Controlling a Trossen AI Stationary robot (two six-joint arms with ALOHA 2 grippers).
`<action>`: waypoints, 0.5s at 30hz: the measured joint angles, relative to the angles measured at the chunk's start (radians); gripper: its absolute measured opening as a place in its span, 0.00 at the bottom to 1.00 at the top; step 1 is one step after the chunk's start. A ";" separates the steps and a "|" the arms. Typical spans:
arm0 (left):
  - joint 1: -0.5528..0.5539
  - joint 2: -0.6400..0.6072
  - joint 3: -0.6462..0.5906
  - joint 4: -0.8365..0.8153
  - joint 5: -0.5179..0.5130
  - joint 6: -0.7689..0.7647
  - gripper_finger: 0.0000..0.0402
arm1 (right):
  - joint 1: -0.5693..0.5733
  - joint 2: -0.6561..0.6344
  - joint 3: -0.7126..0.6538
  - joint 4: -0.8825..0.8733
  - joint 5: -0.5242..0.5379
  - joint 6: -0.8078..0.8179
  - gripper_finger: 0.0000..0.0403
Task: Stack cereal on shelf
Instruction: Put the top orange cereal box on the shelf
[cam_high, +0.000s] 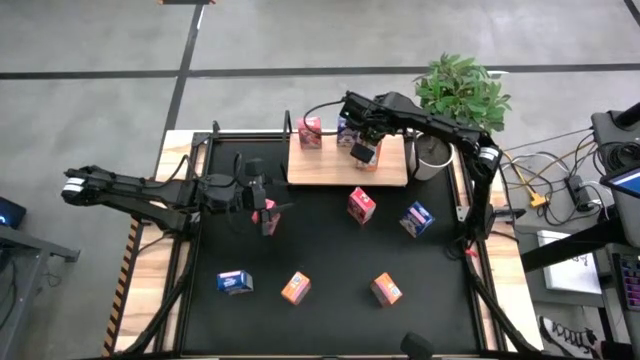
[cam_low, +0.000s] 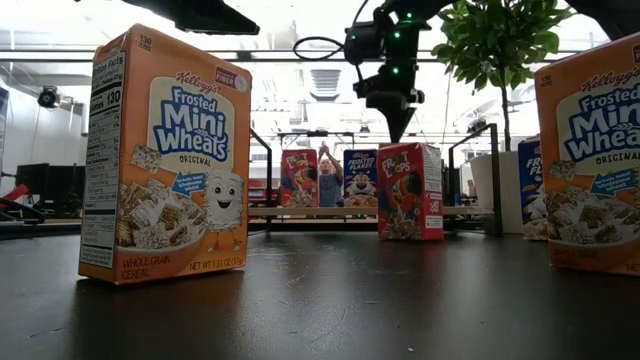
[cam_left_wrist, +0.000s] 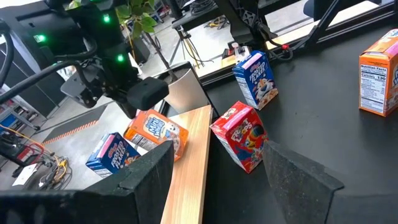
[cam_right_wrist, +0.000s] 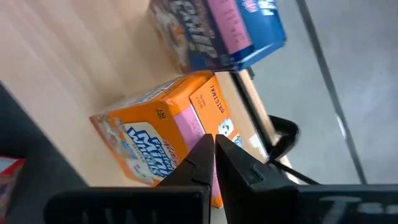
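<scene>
We count three boxes on the shelf, which sits at twelve o'clock on the black surface: a red cereal box at its ten o'clock corner, a blue one just beside it, and an orange box near the middle, under the right gripper. In the right wrist view that gripper's fingers are pressed together above the orange box, holding nothing, so we judge the box as just set down.

Six boxes are left. The left gripper, at about nine o'clock on the surface, has its fingers spread by a pink-red box, with nothing between them. A red box stands near centre, just off the shelf's front edge, and a blue box at three o'clock. Along the six o'clock edge are a blue box at seven, an orange box at six and another orange box at five.

So we put the task at about a third done. The shelf holds only those three, all upright, with bare board left.
</scene>
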 joint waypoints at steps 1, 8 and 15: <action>0.000 0.000 0.000 0.000 0.000 0.000 0.57 | 0.002 -0.001 0.000 -0.004 -0.006 0.003 0.02; 0.000 0.000 0.000 0.000 0.000 0.000 0.57 | 0.041 -0.005 0.017 -0.060 -0.022 0.031 0.02; 0.000 0.000 0.000 0.000 0.000 0.000 0.57 | 0.083 -0.005 0.020 -0.114 -0.024 0.076 0.02</action>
